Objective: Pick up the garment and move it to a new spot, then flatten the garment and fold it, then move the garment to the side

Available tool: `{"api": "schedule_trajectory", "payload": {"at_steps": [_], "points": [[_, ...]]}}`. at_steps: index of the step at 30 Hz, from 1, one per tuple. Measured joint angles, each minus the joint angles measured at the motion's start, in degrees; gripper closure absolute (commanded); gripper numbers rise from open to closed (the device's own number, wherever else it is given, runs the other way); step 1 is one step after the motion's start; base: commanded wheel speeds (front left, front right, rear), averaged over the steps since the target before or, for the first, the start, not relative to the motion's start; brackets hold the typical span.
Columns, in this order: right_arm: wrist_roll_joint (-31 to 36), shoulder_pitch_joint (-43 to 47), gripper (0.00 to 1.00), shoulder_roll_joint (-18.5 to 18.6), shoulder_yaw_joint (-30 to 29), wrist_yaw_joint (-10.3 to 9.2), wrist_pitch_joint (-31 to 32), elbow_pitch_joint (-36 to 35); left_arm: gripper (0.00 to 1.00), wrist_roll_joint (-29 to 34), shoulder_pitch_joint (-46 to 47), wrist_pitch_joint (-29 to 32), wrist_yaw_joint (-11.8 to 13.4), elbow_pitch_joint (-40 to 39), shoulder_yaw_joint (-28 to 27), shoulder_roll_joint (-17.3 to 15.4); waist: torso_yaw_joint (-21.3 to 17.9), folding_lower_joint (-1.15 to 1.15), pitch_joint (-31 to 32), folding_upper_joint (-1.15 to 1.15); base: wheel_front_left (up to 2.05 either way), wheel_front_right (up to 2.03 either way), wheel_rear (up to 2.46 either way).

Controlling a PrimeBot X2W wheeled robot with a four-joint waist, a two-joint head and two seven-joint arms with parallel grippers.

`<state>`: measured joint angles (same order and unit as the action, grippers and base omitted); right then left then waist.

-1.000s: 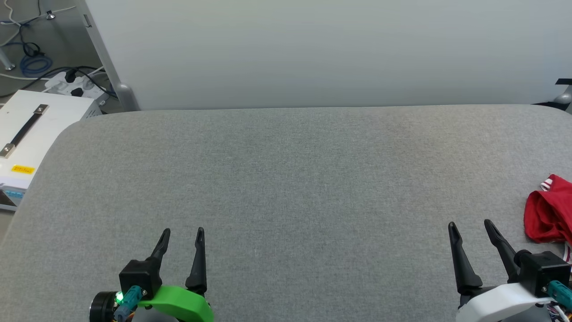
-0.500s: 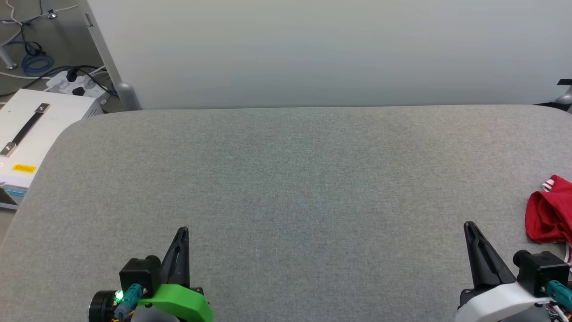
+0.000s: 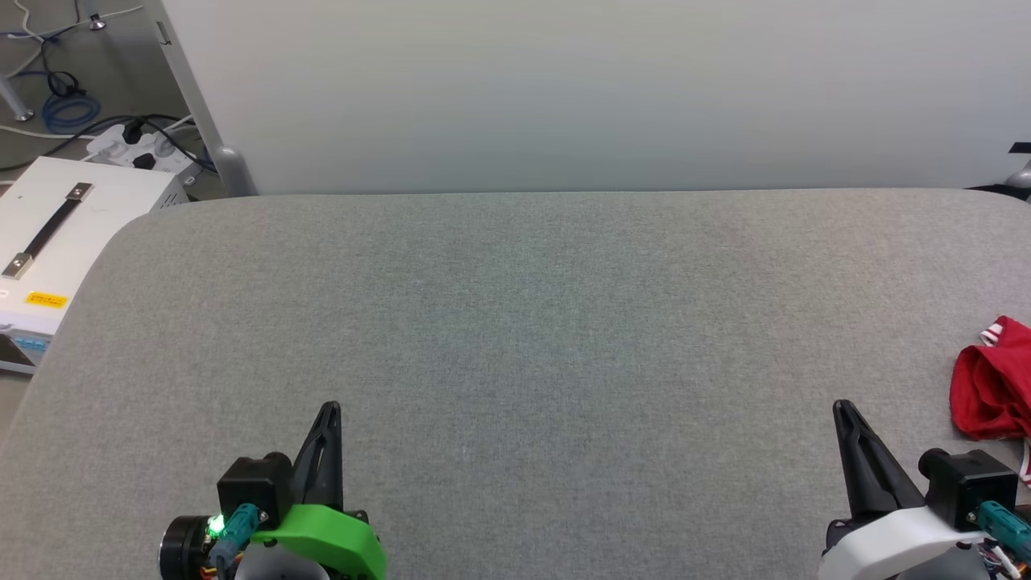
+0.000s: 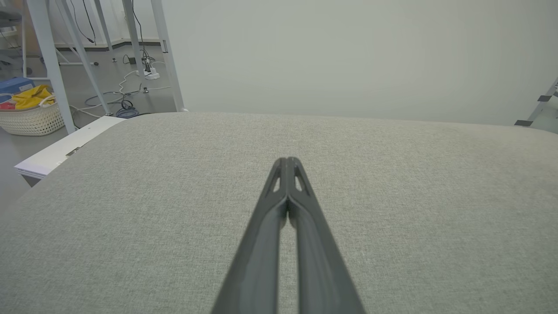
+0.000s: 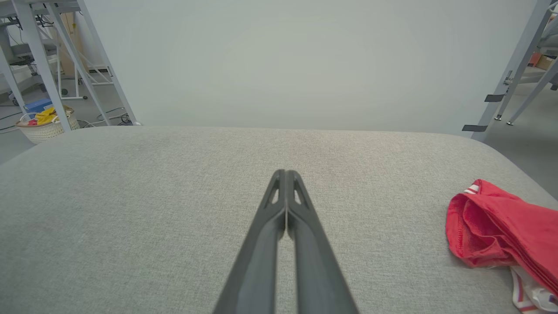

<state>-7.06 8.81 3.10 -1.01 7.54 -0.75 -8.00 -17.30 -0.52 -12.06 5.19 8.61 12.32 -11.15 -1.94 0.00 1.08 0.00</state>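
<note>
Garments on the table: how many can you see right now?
1. The garment lies bunched at the right edge of the table, right of the right gripper and apart from it. It runs past the frame, so more could be hidden there.

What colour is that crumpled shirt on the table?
The garment is bright red with white, red-striped trim, clearest in the right wrist view.

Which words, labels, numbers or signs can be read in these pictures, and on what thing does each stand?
No text is readable.
The yellow sticker on the white case: too small and blurred to read.
The garment: no print shows on its crumpled visible part.
</note>
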Motion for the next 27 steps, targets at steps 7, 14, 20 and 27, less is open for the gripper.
{"api": "schedule_trajectory", "payload": {"at_steps": [7, 14, 20, 27], "points": [[0.7, -0.8, 1.00, 0.0, 0.1, 0.00, 0.0, 0.5, 1.00, 1.2, 0.0, 0.8, -0.5, -0.5, -0.9, 0.4, 0.1, 0.00, -0.1, 0.00, 0.00, 0.00, 0.00], [1.2, -1.1, 1.00, 0.0, 0.1, 0.00, 0.0, 1.0, 1.00, 2.0, 0.0, 1.6, -0.7, -1.1, -1.7, 0.8, 0.3, 0.00, -0.1, 0.00, 0.00, 0.00, 0.00], [1.5, -1.6, 1.00, 0.0, 0.2, 0.00, 0.0, 1.5, 1.00, 3.2, 0.0, 2.3, -1.0, -1.7, -2.3, 1.5, 0.4, 0.00, -0.2, 0.00, 0.00, 0.00, 0.00], [1.9, -2.0, 1.00, 0.0, 0.2, 0.00, 0.0, 2.0, 1.00, 4.4, 0.0, 3.1, -1.4, -2.1, -3.3, 2.0, 0.5, 0.00, -0.3, 0.00, 0.00, 0.00, 0.00]]}}
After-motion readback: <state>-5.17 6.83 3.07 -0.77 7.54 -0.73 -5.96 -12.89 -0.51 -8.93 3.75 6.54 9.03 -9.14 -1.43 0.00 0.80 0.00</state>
